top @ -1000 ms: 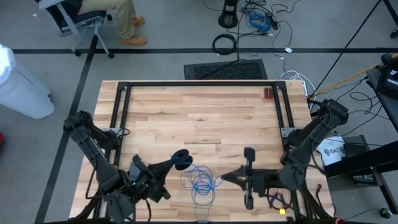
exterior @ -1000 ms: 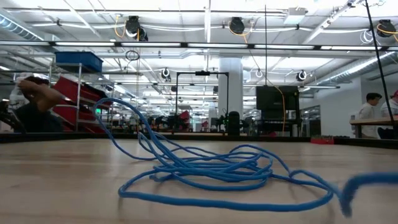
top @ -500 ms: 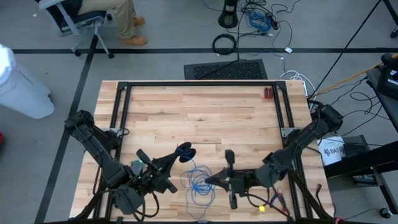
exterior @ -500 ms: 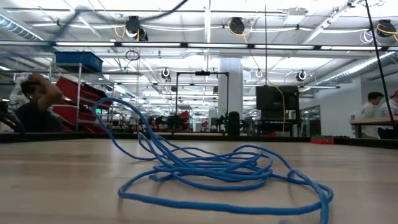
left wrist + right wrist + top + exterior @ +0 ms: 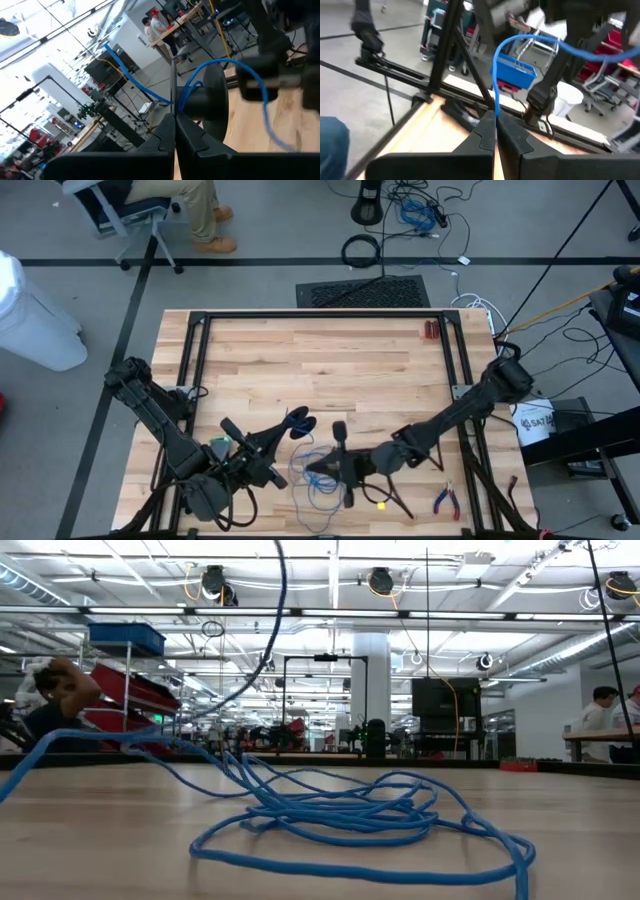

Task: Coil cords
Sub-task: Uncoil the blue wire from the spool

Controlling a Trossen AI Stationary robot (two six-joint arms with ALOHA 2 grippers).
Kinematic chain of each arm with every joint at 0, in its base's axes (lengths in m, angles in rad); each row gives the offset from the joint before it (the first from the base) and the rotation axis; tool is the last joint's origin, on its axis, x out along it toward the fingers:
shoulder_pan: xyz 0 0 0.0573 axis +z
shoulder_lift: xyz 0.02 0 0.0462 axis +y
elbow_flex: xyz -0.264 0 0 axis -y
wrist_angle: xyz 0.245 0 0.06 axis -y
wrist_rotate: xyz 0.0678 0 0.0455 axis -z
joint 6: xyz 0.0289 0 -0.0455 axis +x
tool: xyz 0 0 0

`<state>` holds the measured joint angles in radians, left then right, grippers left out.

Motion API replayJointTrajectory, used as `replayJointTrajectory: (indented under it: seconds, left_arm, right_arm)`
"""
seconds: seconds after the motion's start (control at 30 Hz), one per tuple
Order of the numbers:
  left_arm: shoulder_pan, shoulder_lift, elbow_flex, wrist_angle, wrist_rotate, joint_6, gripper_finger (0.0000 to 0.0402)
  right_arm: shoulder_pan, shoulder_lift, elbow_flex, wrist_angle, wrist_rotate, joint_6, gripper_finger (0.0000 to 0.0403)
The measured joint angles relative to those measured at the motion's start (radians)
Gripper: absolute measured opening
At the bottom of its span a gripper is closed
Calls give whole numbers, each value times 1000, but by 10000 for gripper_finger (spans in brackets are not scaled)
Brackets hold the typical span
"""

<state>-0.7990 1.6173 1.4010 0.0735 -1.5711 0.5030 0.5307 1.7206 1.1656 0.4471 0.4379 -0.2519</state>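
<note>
Blue cord (image 5: 322, 475) sprawls in a loose tangle near the table's front edge. The left gripper (image 5: 291, 425) holds a black spool and the right gripper (image 5: 312, 468) is pinched tight on a strand, lifting it. Gathering looks underway; next, wind one even loop.

High view looks straight down on the whole table (image 5: 320, 350), low view sits at tabletop level close to the blue cord (image 5: 340, 815), facing the room, wrist views look forward along each arm's fingers; all share that cord.
</note>
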Motion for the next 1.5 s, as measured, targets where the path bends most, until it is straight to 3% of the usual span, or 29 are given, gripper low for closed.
replayJointTrajectory:
  seconds: [0.37, 0.9, 1.07, 1.37, 1.5]
  left_arm:
    - [-2, 0, 1, 131, 77, 36, 2]
    - [37, 0, 1, 122, 2, 87, 2]
    - [79, 0, 1, 24, 5, 79, 2]
    - [80, 0, 1, 86, 99, 60, 2]
    - [83, 0, 1, 80, 70, 108, 2]
  right_arm:
    - [-41, 30, 0, -30, 1, 54, 0]
    - [-9, 28, 0, 30, -55, -76, 0]
    - [-10, 28, 0, 121, -129, -96, 0]
    - [-35, 40, 0, 74, -129, -99, 0]
    - [-45, 69, 0, 97, -151, -86, 0]
